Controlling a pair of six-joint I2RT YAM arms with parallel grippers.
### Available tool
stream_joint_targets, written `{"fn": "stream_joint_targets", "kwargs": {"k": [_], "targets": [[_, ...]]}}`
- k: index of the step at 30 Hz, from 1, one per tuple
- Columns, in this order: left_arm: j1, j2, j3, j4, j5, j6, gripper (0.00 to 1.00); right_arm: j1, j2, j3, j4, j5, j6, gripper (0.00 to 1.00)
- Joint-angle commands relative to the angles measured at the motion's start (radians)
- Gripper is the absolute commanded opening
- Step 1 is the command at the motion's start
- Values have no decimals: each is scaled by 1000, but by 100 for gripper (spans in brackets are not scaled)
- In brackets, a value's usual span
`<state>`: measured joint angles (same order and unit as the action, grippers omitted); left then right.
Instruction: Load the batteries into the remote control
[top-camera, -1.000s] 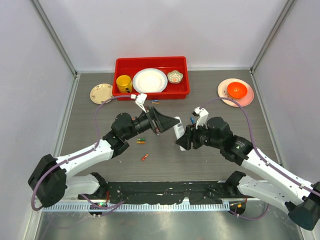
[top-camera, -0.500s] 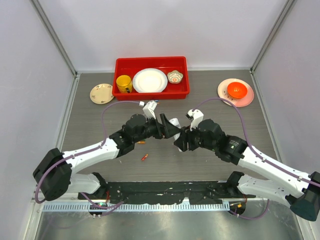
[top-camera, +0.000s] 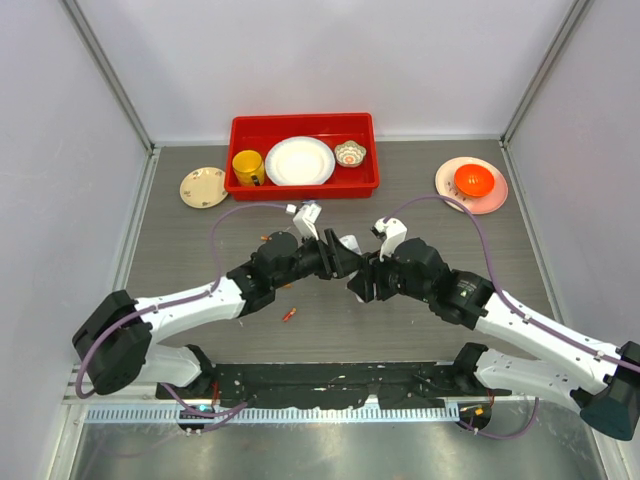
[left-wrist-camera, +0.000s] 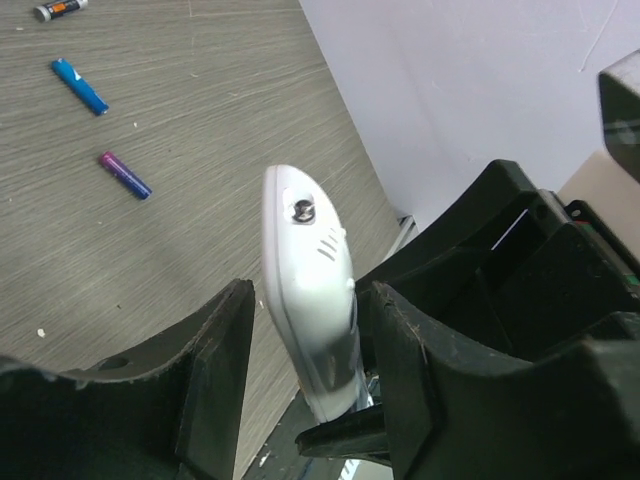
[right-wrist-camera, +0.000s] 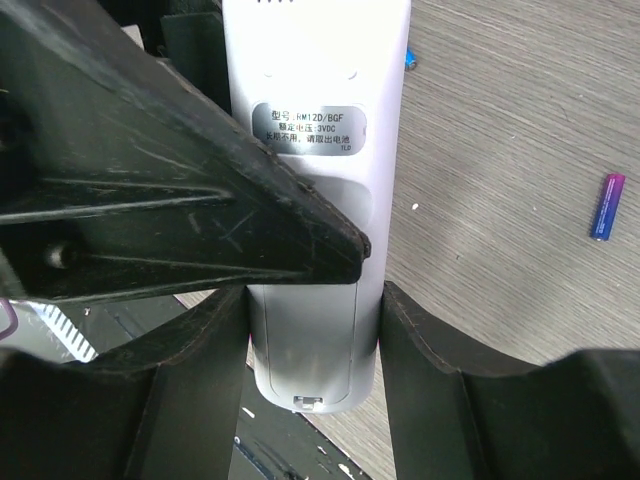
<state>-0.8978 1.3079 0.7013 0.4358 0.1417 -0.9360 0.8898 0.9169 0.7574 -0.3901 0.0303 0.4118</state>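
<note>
Remote control (right-wrist-camera: 318, 200) is off the bench (top-camera: 170, 250), held in the air between the two arms, above the middle of it. The right hand (right-wrist-camera: 315, 300) is clenched on its lower body, one finger pressed on each long side. The left hand (left-wrist-camera: 310, 300) stands around the other end. One finger (left-wrist-camera: 420, 380) touches the white shell, but beside the other we see a thin gap, so we cannot tell if this hand grips.

On the back face the label (right-wrist-camera: 308, 128) shows, and the battery cover (right-wrist-camera: 315, 350) seems to sit in its place. We judge the step in hand is a handover from the right hand to the left. The batteries (left-wrist-camera: 124, 175) lie loose on the bench, among them a blue one (left-wrist-camera: 79, 86) and an orange-red one (top-camera: 288, 315).

The next move calls for the left hand to close on the remote and the right to open and let go.
</note>
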Motion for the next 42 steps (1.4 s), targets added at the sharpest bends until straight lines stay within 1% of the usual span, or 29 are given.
{"fn": "stream_joint_targets", "kwargs": {"k": [1, 3, 4, 9, 10, 11, 12, 13, 14, 15, 17, 18, 19, 20, 22, 26, 30, 33, 36, 37, 39, 42], "targets": [[-12, 27, 24, 70, -8, 2, 46, 8, -4, 31, 45, 31, 1, 1], [-16, 31, 24, 75, -8, 3, 41, 8, -4, 30, 43, 33, -2, 1], [-16, 34, 27, 72, -10, 5, 34, 8, -4, 28, 42, 33, -2, 1], [-18, 39, 30, 64, -8, 14, 19, 9, -4, 26, 37, 33, -4, 1], [-18, 39, 30, 67, -5, 16, 10, 9, -4, 26, 34, 33, -5, 1], [-18, 39, 29, 73, -4, 17, 4, 11, -3, 26, 30, 33, -7, 1], [-18, 39, 27, 78, -5, 16, 0, 11, -3, 26, 30, 33, -7, 2], [-18, 37, 20, 84, -7, 17, 0, 11, -4, 26, 27, 36, -5, 8], [-18, 36, 12, 113, -11, 14, 0, 11, -4, 26, 25, 36, -1, 18], [-20, 30, 4, 132, -17, 9, 0, 11, -7, 28, 22, 39, 10, 38], [-18, 21, -28, 179, -52, 3, 0, 11, -12, 30, 25, 34, 22, 50], [-16, 13, -43, 188, -63, 5, 0, 11, -15, 33, 25, 31, 36, 58], [-15, 8, -46, 193, -77, 5, 0, 11, -26, 39, 23, 25, 42, 61], [-13, 4, -52, 207, -94, 9, 0, 11, -30, 42, 23, 19, 48, 72], [-9, -10, -66, 221, -116, 12, 0, 11, -49, 55, 19, 10, 58, 78], [0, -39, -95, 260, -177, 22, 0, 11, -75, 69, 14, -15, 76, 80], [7, -70, -157, 317, -247, 39, 0, 9, -108, 45, 37, -17, 104, 81], [8, -84, -195, 366, -261, 60, 0, 9, -148, -13, 89, 40, 169, 81], [7, -84, -242, 451, -284, 63, 0, 9, -199, -111, 186, 95, 297, 80], [7, -82, -253, 478, -298, 66, 0, 9, -213, -139, 244, 123, 330, 79], [8, -79, -273, 483, -310, 78, 0, 9, -254, -226, 343, 138, 407, 75], [5, -75, -296, 489, -346, 89, 0, 9, -288, -308, 423, 174, 473, 73]]}}
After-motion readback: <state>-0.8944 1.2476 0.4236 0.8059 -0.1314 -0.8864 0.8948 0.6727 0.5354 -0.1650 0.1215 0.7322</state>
